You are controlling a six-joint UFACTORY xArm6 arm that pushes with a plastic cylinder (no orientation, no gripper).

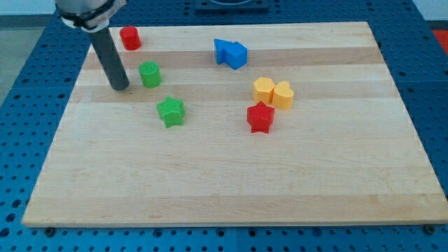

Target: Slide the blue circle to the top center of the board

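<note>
Two blue blocks touch near the board's top centre: the left one (222, 50) is wedge-shaped and the right one (237, 54) looks like a cube. My tip (120, 87) rests on the board at the upper left, far left of the blue blocks. It stands just left of a green round block (149, 73), a small gap between them. A green star (170, 111) lies below and to the right of my tip.
A red round block (129, 38) sits near the board's top left corner. Two yellow blocks, a round one (263, 89) and a heart (283, 95), touch at centre right. A red star (260, 117) lies just below them.
</note>
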